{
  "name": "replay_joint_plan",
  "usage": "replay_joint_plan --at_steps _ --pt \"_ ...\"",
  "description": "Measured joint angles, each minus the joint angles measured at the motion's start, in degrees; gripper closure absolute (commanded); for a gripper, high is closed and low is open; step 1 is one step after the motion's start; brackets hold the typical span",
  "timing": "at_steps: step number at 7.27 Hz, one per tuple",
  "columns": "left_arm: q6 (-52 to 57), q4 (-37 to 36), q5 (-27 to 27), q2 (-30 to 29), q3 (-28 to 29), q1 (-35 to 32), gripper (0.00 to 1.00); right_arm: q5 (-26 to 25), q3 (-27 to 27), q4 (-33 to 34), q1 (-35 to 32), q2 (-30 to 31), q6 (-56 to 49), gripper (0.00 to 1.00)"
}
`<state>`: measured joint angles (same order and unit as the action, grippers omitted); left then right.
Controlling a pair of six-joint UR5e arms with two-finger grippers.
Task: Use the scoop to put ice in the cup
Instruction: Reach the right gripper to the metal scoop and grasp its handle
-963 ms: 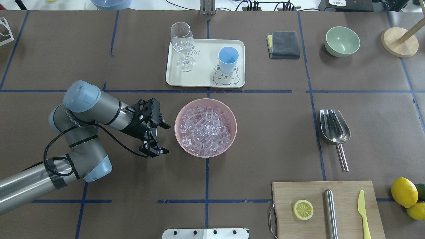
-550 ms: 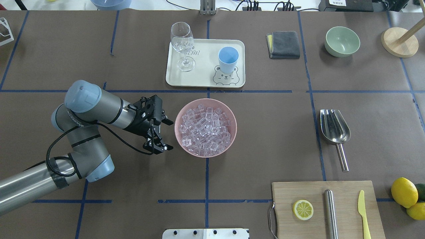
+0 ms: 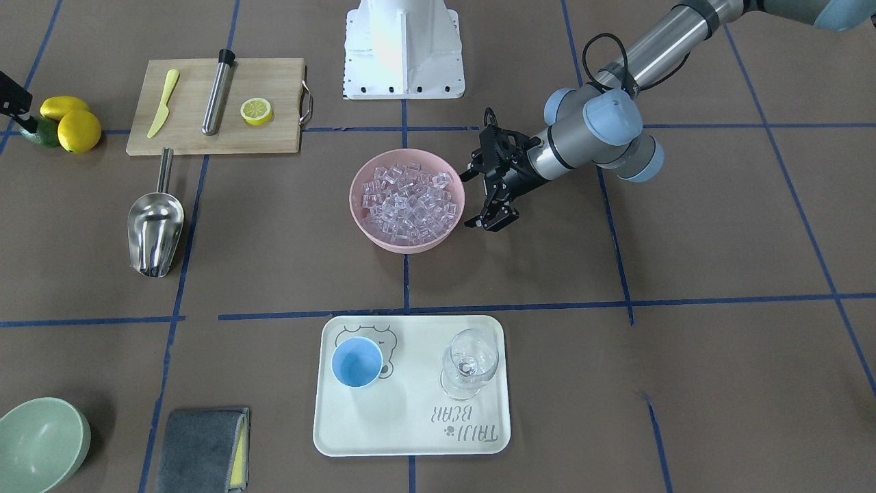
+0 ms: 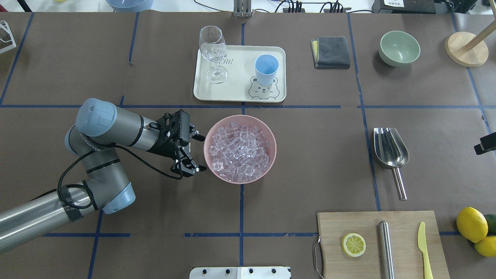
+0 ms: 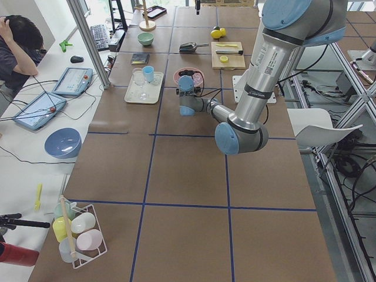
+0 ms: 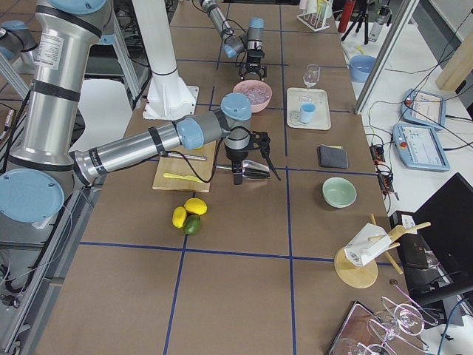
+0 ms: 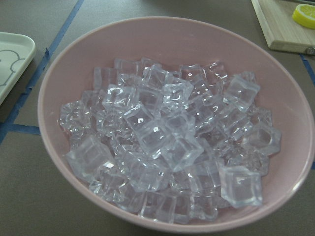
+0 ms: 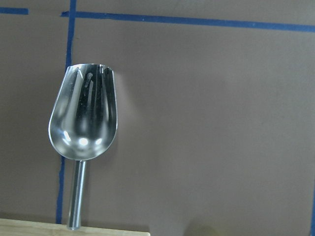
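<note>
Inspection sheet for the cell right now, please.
Surface: brown-papered table, blue tape grid.
Job's things: ice fills pink bowl; cup empty, upright on tray; scoop lying free on table.
Clutter: wine glass, cloth, green bowl, cutting board, lemons.
Grippers: left gripper open beside pink bowl; right gripper above scoop, open.
Cables: black cable looped along left arm.
Surroundings: operator beside the table.

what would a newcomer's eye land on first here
The pink bowl heaped with clear ice sits in the middle of the table, with the left gripper open close beside its rim. To the robot's right the steel scoop lies flat, untouched, and the empty blue cup stands on the tray beyond the bowl.
</note>
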<state>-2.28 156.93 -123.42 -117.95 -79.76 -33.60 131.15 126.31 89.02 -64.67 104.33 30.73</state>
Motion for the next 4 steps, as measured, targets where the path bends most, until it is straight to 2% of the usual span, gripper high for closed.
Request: replay_joint_plan --at_steps 1,4 --pt "0.0 0.26 0.07 -0.02 0.01 0.07 0.0 -0.88 0.58 -2.23 3.83 0.54 6.01 0.0" --pt "0.03 0.41 0.11 0.13 -0.2 0.11 0.0 -8.71 0.09 -11.63 17.06 2.34 23.14 0.0"
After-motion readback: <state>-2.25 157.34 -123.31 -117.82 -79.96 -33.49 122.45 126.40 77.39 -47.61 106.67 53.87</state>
